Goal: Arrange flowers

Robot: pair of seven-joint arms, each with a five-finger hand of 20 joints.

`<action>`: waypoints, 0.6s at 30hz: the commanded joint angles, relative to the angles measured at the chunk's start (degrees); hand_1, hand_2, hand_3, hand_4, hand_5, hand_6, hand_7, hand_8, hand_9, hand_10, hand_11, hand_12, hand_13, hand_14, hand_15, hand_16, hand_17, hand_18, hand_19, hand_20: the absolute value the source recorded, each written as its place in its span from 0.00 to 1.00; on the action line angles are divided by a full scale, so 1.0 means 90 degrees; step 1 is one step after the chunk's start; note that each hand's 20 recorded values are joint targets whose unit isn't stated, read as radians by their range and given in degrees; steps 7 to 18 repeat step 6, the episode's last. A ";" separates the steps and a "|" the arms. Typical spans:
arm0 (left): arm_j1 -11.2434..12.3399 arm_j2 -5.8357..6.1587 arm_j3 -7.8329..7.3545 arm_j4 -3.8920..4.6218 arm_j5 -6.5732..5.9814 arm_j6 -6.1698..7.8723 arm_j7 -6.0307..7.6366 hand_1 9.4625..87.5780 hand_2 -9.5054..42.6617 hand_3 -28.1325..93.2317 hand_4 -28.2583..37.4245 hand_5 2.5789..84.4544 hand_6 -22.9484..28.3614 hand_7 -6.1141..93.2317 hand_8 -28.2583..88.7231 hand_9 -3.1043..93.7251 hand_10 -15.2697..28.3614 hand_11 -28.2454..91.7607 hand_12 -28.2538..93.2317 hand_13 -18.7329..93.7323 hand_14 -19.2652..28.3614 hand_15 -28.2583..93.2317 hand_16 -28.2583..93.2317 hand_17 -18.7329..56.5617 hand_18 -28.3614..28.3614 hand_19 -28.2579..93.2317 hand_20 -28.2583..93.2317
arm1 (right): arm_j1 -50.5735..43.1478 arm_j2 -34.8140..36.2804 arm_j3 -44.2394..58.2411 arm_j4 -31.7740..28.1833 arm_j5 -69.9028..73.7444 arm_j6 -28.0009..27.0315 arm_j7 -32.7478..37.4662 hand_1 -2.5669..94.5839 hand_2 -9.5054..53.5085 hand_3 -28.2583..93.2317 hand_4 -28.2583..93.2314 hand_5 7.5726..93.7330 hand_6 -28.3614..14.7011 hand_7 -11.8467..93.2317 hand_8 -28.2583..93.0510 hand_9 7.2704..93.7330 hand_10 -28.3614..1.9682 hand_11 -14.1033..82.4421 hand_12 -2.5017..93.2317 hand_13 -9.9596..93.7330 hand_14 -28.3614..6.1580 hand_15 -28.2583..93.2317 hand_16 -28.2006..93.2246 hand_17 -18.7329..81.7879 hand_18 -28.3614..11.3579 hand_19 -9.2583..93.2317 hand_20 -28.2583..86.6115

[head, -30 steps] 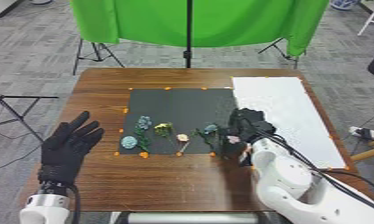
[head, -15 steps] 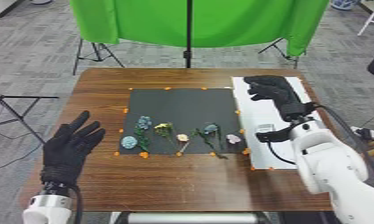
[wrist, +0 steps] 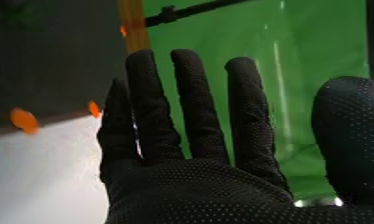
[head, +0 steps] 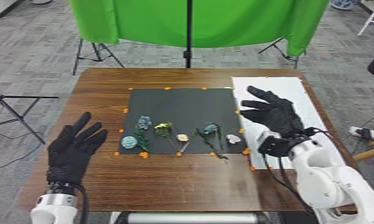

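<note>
At lower left of the frame, the left hand (head: 70, 157) is noted open, its fingers spread, over the brown table (head: 166, 185). Across lower centre, the flowers (head: 162, 126) are found laid in a row on the dark mat (head: 179, 107), with a round pale-blue bloom (head: 128, 142) leftmost and a pink bloom (head: 234, 138) rightmost. Right of centre, the right hand (head: 274, 116) is held open, fingers straight, above the white sheet (head: 286, 84). At top, green cloth (head: 148, 22) is hung

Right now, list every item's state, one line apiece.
Left hand: open, fingers spread
Right hand: open, fingers spread
Round pale-blue flower: lying
Stemmed blue flowers: both lying
Yellow flower: lying
Peach flower: lying
Pink flower: lying
Dark mat: flat
White sheet: flat
Green cloth: hanging
</note>
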 commanded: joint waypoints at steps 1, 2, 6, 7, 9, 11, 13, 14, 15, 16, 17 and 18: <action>0.0078 -0.0020 0.0001 0.0071 0.0045 -0.0083 0.0000 0.12 0.35 0.86 0.00 0.45 0.58 0.17 0.16 0.41 0.79 0.41 0.32 0.39 0.99 0.64 0.17 0.13 0.97 0.68 0.35 | -0.0317 -0.0451 0.0208 -0.0130 -0.0268 0.0143 -0.0282 0.20 0.28 0.89 0.00 0.48 0.76 0.23 0.13 0.53 0.45 0.29 0.17 0.46 0.28 0.57 0.33 0.21 0.18 0.61 0.50; 0.0081 0.0022 0.0011 0.0071 0.0045 -0.0093 0.0006 0.12 0.35 0.86 0.00 0.45 0.58 0.17 0.16 0.41 0.79 0.41 0.32 0.39 0.99 0.64 0.17 0.13 0.97 0.68 0.35 | -0.0351 -0.0469 0.0221 -0.0142 -0.0239 0.0137 -0.0264 0.20 0.28 0.89 0.00 0.48 0.76 0.23 0.13 0.53 0.45 0.29 0.17 0.46 0.28 0.57 0.34 0.21 0.18 0.61 0.50; 0.0103 0.0013 -0.0041 0.0059 0.0090 -0.0149 -0.0087 0.12 0.35 0.86 0.00 0.45 0.58 0.16 0.16 0.41 0.80 0.41 0.32 0.39 0.99 0.64 0.17 0.13 0.97 0.69 0.35 | -0.0426 -0.0480 0.0236 -0.0153 -0.0245 0.0077 -0.0157 0.20 0.28 0.89 0.00 0.48 0.77 0.23 0.13 0.53 0.45 0.29 0.17 0.46 0.29 0.57 0.34 0.21 0.18 0.61 0.50; 0.0103 0.0013 -0.0041 0.0059 0.0090 -0.0149 -0.0087 0.12 0.35 0.86 0.00 0.45 0.58 0.16 0.16 0.41 0.80 0.41 0.32 0.39 0.99 0.64 0.17 0.13 0.97 0.69 0.35 | -0.0426 -0.0480 0.0236 -0.0153 -0.0245 0.0077 -0.0157 0.20 0.28 0.89 0.00 0.48 0.77 0.23 0.13 0.53 0.45 0.29 0.17 0.46 0.29 0.57 0.34 0.21 0.18 0.61 0.50; 0.0103 0.0013 -0.0041 0.0059 0.0090 -0.0149 -0.0087 0.12 0.35 0.86 0.00 0.45 0.58 0.16 0.16 0.41 0.80 0.41 0.32 0.39 0.99 0.64 0.17 0.13 0.97 0.69 0.35 | -0.0426 -0.0480 0.0236 -0.0153 -0.0245 0.0077 -0.0157 0.20 0.28 0.89 0.00 0.48 0.77 0.23 0.13 0.53 0.45 0.29 0.17 0.46 0.29 0.57 0.34 0.21 0.18 0.61 0.50; 0.0103 0.0013 -0.0041 0.0059 0.0090 -0.0149 -0.0087 0.12 0.35 0.86 0.00 0.45 0.58 0.16 0.16 0.41 0.80 0.41 0.32 0.39 0.99 0.64 0.17 0.13 0.97 0.69 0.35 | -0.0426 -0.0480 0.0236 -0.0153 -0.0245 0.0077 -0.0157 0.20 0.28 0.89 0.00 0.48 0.77 0.23 0.13 0.53 0.45 0.29 0.17 0.46 0.29 0.57 0.34 0.21 0.18 0.61 0.50; 0.0103 0.0013 -0.0041 0.0059 0.0090 -0.0149 -0.0087 0.12 0.35 0.86 0.00 0.45 0.58 0.16 0.16 0.41 0.80 0.41 0.32 0.39 0.99 0.64 0.17 0.13 0.97 0.69 0.35 | -0.0426 -0.0480 0.0236 -0.0153 -0.0245 0.0077 -0.0157 0.20 0.28 0.89 0.00 0.48 0.77 0.23 0.13 0.53 0.45 0.29 0.17 0.46 0.29 0.57 0.34 0.21 0.18 0.61 0.50; 0.0103 0.0013 -0.0041 0.0059 0.0090 -0.0149 -0.0087 0.12 0.35 0.86 0.00 0.45 0.58 0.16 0.16 0.41 0.80 0.41 0.32 0.39 0.99 0.64 0.17 0.13 0.97 0.69 0.35 | -0.0426 -0.0480 0.0236 -0.0153 -0.0245 0.0077 -0.0157 0.20 0.28 0.89 0.00 0.48 0.77 0.23 0.13 0.53 0.45 0.29 0.17 0.46 0.29 0.57 0.34 0.21 0.18 0.61 0.50; 0.0103 0.0013 -0.0041 0.0059 0.0090 -0.0149 -0.0087 0.12 0.35 0.86 0.00 0.45 0.58 0.16 0.16 0.41 0.80 0.41 0.32 0.39 0.99 0.64 0.17 0.13 0.97 0.69 0.35 | -0.0426 -0.0480 0.0236 -0.0153 -0.0245 0.0077 -0.0157 0.20 0.28 0.89 0.00 0.48 0.77 0.23 0.13 0.53 0.45 0.29 0.17 0.46 0.29 0.57 0.34 0.21 0.18 0.61 0.50; 0.0103 0.0013 -0.0041 0.0059 0.0090 -0.0149 -0.0087 0.12 0.35 0.86 0.00 0.45 0.58 0.16 0.16 0.41 0.80 0.41 0.32 0.39 0.99 0.64 0.17 0.13 0.97 0.69 0.35 | -0.0426 -0.0480 0.0236 -0.0153 -0.0245 0.0077 -0.0157 0.20 0.28 0.89 0.00 0.48 0.77 0.23 0.13 0.53 0.45 0.29 0.17 0.46 0.29 0.57 0.34 0.21 0.18 0.61 0.50; 0.0103 0.0013 -0.0041 0.0059 0.0090 -0.0149 -0.0087 0.12 0.35 0.86 0.00 0.45 0.58 0.16 0.16 0.41 0.80 0.41 0.32 0.39 0.99 0.64 0.17 0.13 0.97 0.69 0.35 | -0.0426 -0.0480 0.0236 -0.0153 -0.0245 0.0077 -0.0157 0.20 0.28 0.89 0.00 0.48 0.77 0.23 0.13 0.53 0.45 0.29 0.17 0.46 0.29 0.57 0.34 0.21 0.18 0.61 0.50; 0.0103 0.0013 -0.0041 0.0059 0.0090 -0.0149 -0.0087 0.12 0.35 0.86 0.00 0.45 0.58 0.16 0.16 0.41 0.80 0.41 0.32 0.39 0.99 0.64 0.17 0.13 0.97 0.69 0.35 | -0.0426 -0.0480 0.0236 -0.0153 -0.0245 0.0077 -0.0157 0.20 0.28 0.89 0.00 0.48 0.77 0.23 0.13 0.53 0.45 0.29 0.17 0.46 0.29 0.57 0.34 0.21 0.18 0.61 0.50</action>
